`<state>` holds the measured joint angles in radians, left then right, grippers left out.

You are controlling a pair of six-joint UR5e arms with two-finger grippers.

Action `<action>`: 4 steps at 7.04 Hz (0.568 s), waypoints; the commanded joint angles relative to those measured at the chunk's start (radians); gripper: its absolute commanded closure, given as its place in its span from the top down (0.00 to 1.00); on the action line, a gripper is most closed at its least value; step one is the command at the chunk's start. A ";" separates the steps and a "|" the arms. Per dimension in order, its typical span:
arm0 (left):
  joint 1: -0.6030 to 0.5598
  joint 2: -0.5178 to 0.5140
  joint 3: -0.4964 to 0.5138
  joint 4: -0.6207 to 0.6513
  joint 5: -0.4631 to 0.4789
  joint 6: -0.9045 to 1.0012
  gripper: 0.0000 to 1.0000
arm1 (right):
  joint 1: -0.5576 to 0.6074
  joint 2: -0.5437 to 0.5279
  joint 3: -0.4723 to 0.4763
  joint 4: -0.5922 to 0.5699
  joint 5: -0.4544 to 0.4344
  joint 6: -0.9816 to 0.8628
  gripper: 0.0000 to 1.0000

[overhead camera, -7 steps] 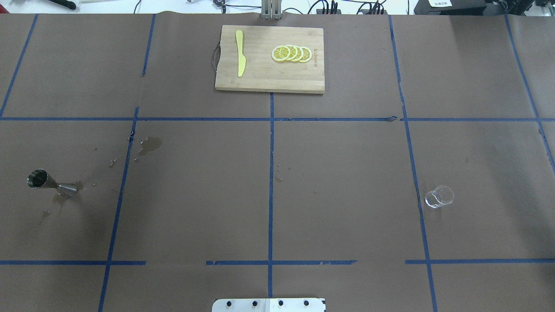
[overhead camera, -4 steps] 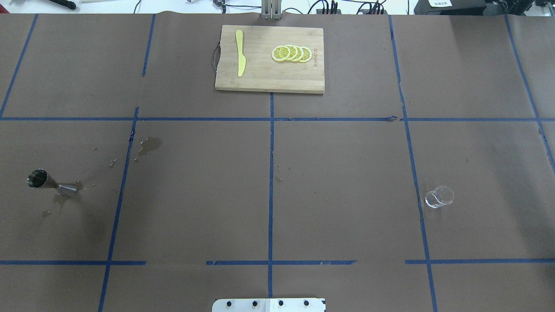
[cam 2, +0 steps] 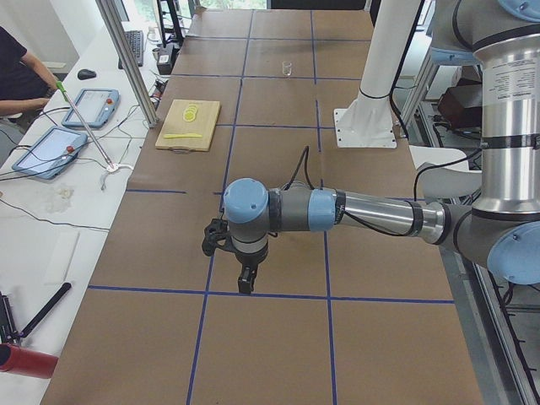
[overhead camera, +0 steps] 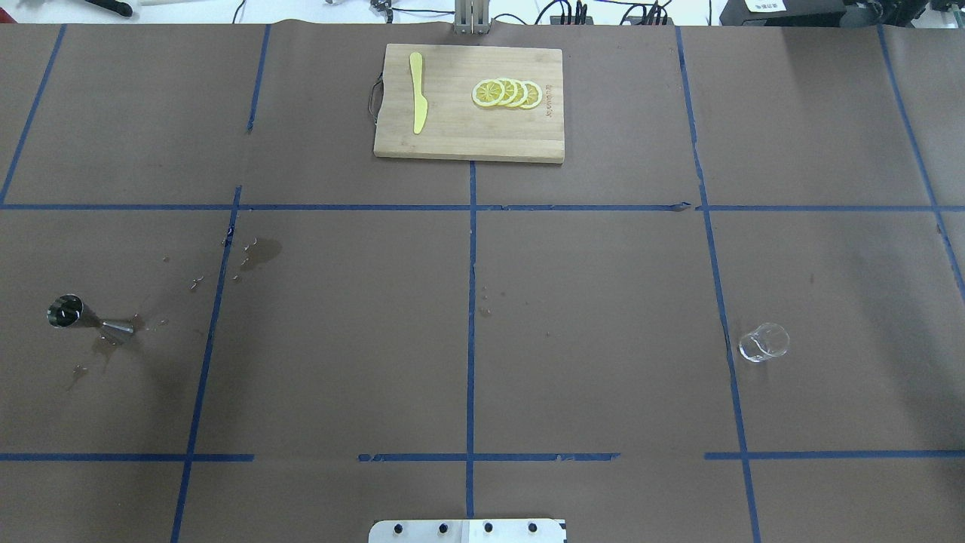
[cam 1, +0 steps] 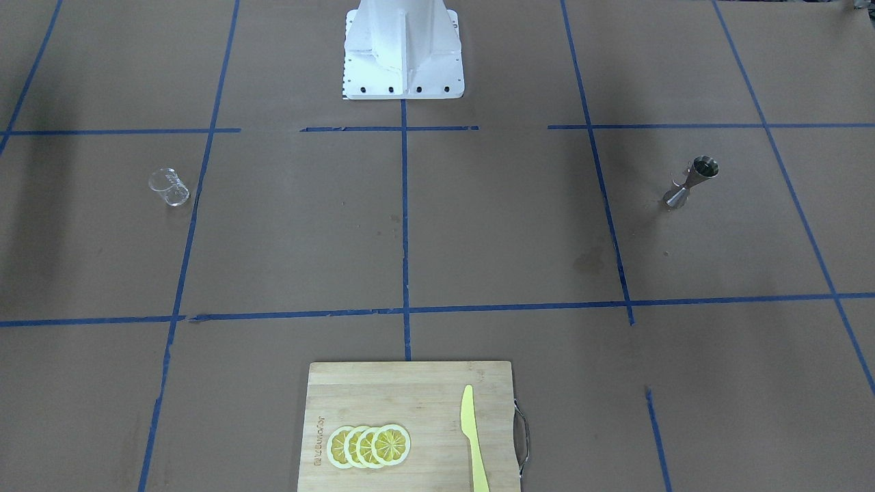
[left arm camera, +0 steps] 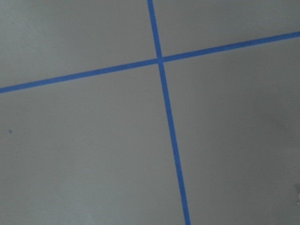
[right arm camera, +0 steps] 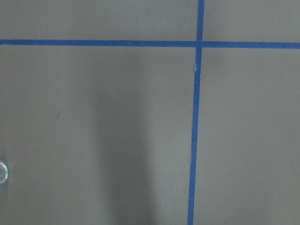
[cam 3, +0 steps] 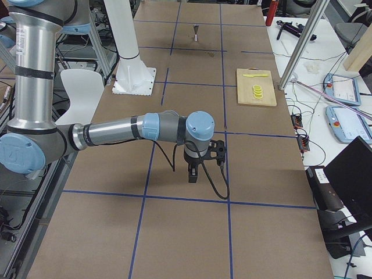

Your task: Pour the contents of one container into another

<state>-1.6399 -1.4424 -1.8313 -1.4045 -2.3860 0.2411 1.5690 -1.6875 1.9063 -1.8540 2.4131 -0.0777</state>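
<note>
The clear glass tumbler (overhead camera: 764, 342) stands on the brown table cover at the right, also seen in the front view (cam 1: 169, 186) and far off in the left side view (cam 2: 288, 67). Its rim just shows at the edge of the right wrist view (right arm camera: 2, 172). The steel jigger (overhead camera: 89, 320) stands upright at the far left (cam 1: 690, 182) (cam 3: 196, 34). My left gripper (cam 2: 245, 285) and right gripper (cam 3: 192, 174) hang fingers-down over the table's two ends, away from both containers. They show only in the side views, so I cannot tell whether they are open or shut.
A wooden cutting board (overhead camera: 452, 143) at the table's far edge carries lemon slices (overhead camera: 507, 93) and a yellow knife (overhead camera: 417, 92). Wet stains (overhead camera: 260, 253) mark the cover near the jigger. A person (cam 2: 21, 76) sits beside tablets off the table.
</note>
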 commanded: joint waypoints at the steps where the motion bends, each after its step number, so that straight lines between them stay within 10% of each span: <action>1: -0.005 0.005 -0.003 -0.014 -0.002 -0.014 1.00 | -0.003 0.040 -0.035 0.002 -0.009 -0.007 1.00; 4: -0.005 0.014 -0.002 -0.016 0.004 -0.013 1.00 | -0.013 0.035 -0.042 0.067 -0.014 -0.002 1.00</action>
<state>-1.6443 -1.4313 -1.8357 -1.4201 -2.3862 0.2278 1.5567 -1.6458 1.8699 -1.8210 2.4030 -0.0803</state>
